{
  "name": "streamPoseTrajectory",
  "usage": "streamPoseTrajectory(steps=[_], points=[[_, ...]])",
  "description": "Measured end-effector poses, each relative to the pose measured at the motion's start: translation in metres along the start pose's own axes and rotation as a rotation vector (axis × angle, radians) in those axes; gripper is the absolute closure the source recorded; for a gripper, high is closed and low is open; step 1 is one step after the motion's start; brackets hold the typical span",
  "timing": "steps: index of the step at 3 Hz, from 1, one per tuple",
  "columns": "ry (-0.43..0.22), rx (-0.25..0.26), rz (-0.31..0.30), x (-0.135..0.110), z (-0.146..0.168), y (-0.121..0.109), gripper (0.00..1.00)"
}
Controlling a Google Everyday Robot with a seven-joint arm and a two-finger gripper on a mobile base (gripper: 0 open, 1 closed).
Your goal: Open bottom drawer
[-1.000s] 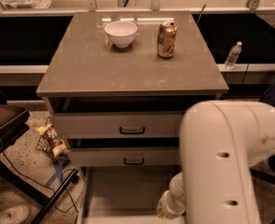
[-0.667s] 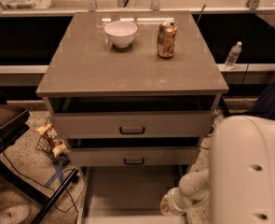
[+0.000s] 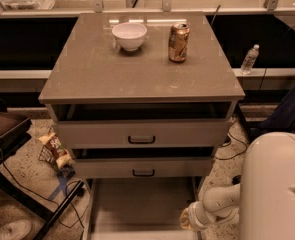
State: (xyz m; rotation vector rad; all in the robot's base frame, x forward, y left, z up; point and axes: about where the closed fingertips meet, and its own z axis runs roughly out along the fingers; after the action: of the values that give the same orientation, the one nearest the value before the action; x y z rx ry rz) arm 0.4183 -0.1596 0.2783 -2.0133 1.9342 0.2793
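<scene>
My gripper point(image 3: 188, 219) is down at the bottom right of the view, on the end of my white arm point(image 3: 274, 184), low near the floor. Honestly I can't tell whether it's open or closed from here, since only the yellowish tip pokes out from behind the arm. I can't see it holding anything. It sits just beside the right edge of the bottom drawer point(image 3: 142, 204), near the front corner, but I can't make out whether it actually touches.

The bottom drawer is to the left of the gripper and sticks well out from the cabinet point(image 3: 137, 74), with its plain pale grey inside showing.

Above it there are two more drawers. The middle drawer point(image 3: 107, 168) is a narrower front with a small dark handle. The top drawer point(image 3: 97, 133) is a taller front with a bigger handle, and there's a dark gap over each. That makes three drawers total.

On the cabinet top I count one white bowl point(image 3: 129, 35) and one gold drink can point(image 3: 178, 42), near each other but not touching.

Off to the right there's one water bottle point(image 3: 249, 59) on a ledge. On the floor to the left lie one snack bag point(image 3: 54, 150) and one white shoe point(image 3: 9, 230).
</scene>
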Motion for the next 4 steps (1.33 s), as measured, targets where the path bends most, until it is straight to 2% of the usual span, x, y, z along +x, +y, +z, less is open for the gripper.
streamPoseTrajectory(steps=[1,3,4], points=[[-0.03,-0.009,0.004,0.003,0.017,-0.001,1.0],[-0.09,-0.005,-0.008,0.013,0.081,-0.009,1.0],[-0.102,-0.023,-0.011,0.017,0.102,-0.005,1.0]])
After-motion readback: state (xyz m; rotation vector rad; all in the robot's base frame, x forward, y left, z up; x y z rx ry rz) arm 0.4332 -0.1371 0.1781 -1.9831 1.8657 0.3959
